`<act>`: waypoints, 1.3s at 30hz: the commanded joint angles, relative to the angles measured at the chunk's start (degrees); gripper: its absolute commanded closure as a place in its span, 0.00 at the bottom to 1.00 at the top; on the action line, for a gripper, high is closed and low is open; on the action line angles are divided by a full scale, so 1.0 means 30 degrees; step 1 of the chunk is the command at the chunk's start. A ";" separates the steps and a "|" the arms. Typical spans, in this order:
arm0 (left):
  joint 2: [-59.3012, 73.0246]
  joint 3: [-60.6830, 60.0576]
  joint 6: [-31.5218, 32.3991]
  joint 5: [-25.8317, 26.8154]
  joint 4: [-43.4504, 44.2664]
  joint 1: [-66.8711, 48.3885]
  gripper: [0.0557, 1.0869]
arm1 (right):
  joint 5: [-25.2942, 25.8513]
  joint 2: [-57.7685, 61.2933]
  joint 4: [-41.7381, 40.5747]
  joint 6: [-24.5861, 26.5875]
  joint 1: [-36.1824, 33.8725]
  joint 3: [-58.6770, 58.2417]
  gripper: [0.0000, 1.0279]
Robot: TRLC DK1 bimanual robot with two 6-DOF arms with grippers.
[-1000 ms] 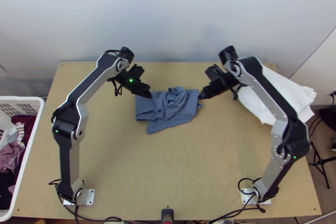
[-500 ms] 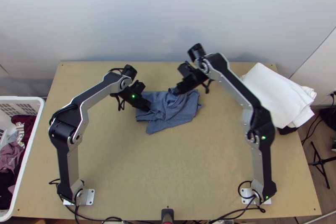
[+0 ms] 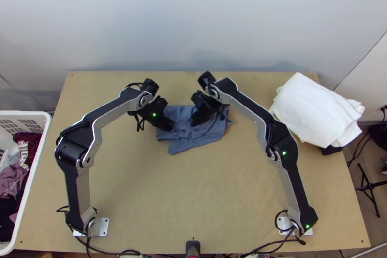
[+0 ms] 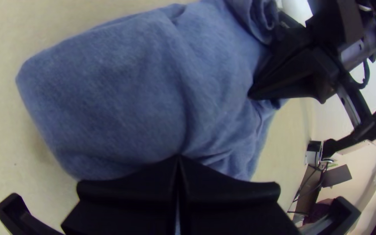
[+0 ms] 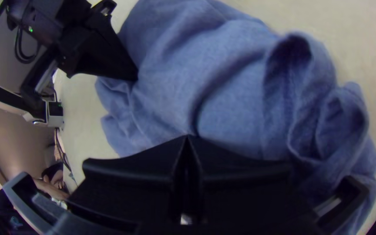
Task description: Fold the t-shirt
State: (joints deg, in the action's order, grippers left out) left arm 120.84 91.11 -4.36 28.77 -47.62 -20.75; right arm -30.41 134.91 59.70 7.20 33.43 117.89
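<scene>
On the worktop (image 3: 159, 200), just toward twelve from centre, the rumpled shirt (image 3: 213, 133) runs roughly nine-to-three, left claw (image 3: 170, 127) at its nine-o'clock part, right claw (image 3: 193, 123) nearer its middle, both narrow, pinching uncertain.

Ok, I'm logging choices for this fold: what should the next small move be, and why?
I'd probably lift the left end effector and right end effector slightly together, to test their hold: their fingers look shut, creases in the t-shirt run to the tips, and it lies bunched.
</scene>
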 commanded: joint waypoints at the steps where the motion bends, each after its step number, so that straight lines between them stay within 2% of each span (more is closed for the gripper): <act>1: 0.0034 -0.0077 -0.0070 -0.0158 0.0081 -0.0172 0.96 | 0.0968 -0.2754 -0.1414 0.0851 -0.2061 -0.5281 0.97; 9: 0.0180 -0.0019 -0.0187 -0.0158 0.0081 -0.0172 0.96 | 0.1906 -0.8027 -0.1825 0.2931 -0.6720 -1.1141 0.97; 14: 0.0063 -0.0224 -0.0216 -0.0129 0.0022 -0.0172 0.96 | 0.1847 -0.9990 -0.1444 0.3166 -0.7774 -1.1844 0.97; 17: -0.0201 -0.0282 -0.0275 -0.0129 -0.0095 -0.0260 0.96 | 0.1847 -1.0576 -0.1414 0.2697 -0.6837 -1.0906 0.97; 20: -0.0464 -0.0282 -0.0568 -0.0129 -0.0242 -0.0348 0.96 | 0.1847 -1.0254 -0.1444 0.1408 -0.5577 -0.9149 0.97; 26: -0.0523 -0.0487 -0.0832 -0.0129 -0.0300 -0.0201 0.96 | 0.1818 -0.7031 -0.1444 -0.0115 -0.2589 -0.4637 0.97; 34: -0.0552 -0.1015 -0.1007 -0.0158 -0.0329 -0.0084 0.96 | 0.1818 -0.1963 -0.1414 -0.0789 0.0077 0.0607 0.97; 39: -0.0611 -0.0927 -0.0861 -0.0129 -0.0300 -0.0026 0.96 | 0.1818 -0.0469 -0.1414 -0.1082 0.0956 0.1428 0.97</act>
State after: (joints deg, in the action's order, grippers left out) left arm 119.20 88.58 -7.16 28.42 -48.49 -21.06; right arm -24.99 125.99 55.44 5.23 31.70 115.72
